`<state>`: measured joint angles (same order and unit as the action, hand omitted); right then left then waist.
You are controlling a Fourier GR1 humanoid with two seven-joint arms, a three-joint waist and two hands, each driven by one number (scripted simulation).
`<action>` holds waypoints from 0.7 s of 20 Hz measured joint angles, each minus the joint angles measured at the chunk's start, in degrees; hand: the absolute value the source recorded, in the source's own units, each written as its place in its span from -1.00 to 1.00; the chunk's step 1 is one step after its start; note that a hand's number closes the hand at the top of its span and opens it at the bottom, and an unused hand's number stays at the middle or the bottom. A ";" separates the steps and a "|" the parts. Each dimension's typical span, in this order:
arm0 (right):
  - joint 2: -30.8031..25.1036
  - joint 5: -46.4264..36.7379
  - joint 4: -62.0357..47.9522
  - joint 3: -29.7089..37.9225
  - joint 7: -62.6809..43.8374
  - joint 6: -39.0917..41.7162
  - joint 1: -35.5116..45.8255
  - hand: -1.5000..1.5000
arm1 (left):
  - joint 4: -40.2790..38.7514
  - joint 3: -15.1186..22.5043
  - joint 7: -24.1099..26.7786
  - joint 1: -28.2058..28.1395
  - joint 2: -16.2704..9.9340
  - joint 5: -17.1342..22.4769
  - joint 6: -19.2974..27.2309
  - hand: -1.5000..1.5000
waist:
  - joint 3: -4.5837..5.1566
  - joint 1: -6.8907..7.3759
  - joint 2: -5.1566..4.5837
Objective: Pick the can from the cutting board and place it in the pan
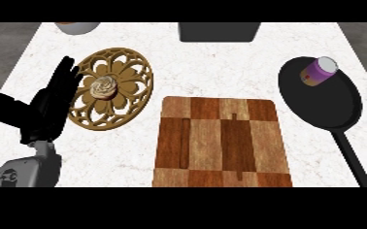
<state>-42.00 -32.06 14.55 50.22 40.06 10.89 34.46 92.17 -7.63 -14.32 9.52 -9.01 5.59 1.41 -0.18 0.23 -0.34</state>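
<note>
Item: white marbled counter top (215,63), seen from above. Centre near: rectangular patchwork wooden cutting board (221,140) in light and dark brown blocks, with nothing on it. Right: round black frying pan (337,111), long handle running toward the near right corner. Inside the pan, at its far side: small cylindrical can with purple body and pale lid (318,71), tilted or lying with the lid toward the far right; it rests within the rim, well apart from the board. Left: ornate round wooden trivet with cut-out flower pattern (112,88), carrying a small beige swirled piece (103,88) at its middle. Far edge: dark grey box-like object (219,31), cut off by the frame; far left, part of a pale round bowl (76,27). Left hand (52,102): black, fingers straight and spread, holding nothing, resting beside the trivet's left rim on its grey forearm. Right hand: not shown. Step assessment: the placement looks accomplished, the can being already in the pan. Next move, by judgement: little is called for beyond keeping both arms clear of the pan.
</note>
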 measured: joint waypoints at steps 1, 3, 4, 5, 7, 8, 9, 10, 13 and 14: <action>-1.37 1.10 -0.48 0.78 0.78 2.77 -0.93 -1.00 | 0.23 0.10 -0.07 -0.26 0.07 0.05 -0.08 0.00 | 0.00 -0.03 0.03; -3.77 3.08 -1.42 2.13 2.84 8.42 -3.21 -1.00 | 0.79 0.40 -0.24 -0.61 0.31 -0.19 0.14 0.00 | -0.01 -0.10 0.07; -4.40 3.66 -1.74 2.36 3.73 10.15 -4.70 -1.00 | 0.48 0.18 -0.35 -0.12 0.21 -0.19 0.29 0.00 | 0.01 -0.16 0.06; -5.46 4.04 -1.96 2.40 3.99 11.65 -5.99 -1.00 | 0.43 0.24 -0.53 0.09 0.27 -0.16 0.29 0.00 | -0.02 -0.14 0.03; -6.20 4.89 -1.97 2.39 4.51 12.74 -7.68 -1.00 | -0.54 0.41 -0.36 0.93 0.48 -0.49 0.54 0.00 | -0.02 -0.07 0.00; -6.38 5.30 -1.83 2.36 4.92 12.96 -8.50 -1.00 | -1.04 0.64 0.08 1.06 0.82 -0.79 0.74 0.00 | -0.03 -0.05 -0.01; -6.94 5.63 -1.81 2.32 5.01 13.35 -9.24 -1.00 | -1.03 0.70 -0.84 2.04 0.83 -0.81 1.05 0.00 | -0.05 -0.02 -0.03; -7.40 5.95 -1.60 2.23 5.41 13.69 -10.33 -1.00 | -0.76 0.49 -0.75 1.50 0.65 -0.44 0.65 0.00 | -0.05 0.02 0.01; -8.20 6.95 -1.22 1.95 6.03 13.56 -12.36 -1.00 | -0.47 0.40 0.08 0.49 0.58 -0.26 0.13 0.00 | -0.05 0.21 0.03; -8.08 7.23 -1.12 1.72 5.88 13.28 -12.28 -1.00 | -0.61 0.38 0.08 0.56 0.53 -0.31 0.12 0.00 | -0.04 0.25 0.04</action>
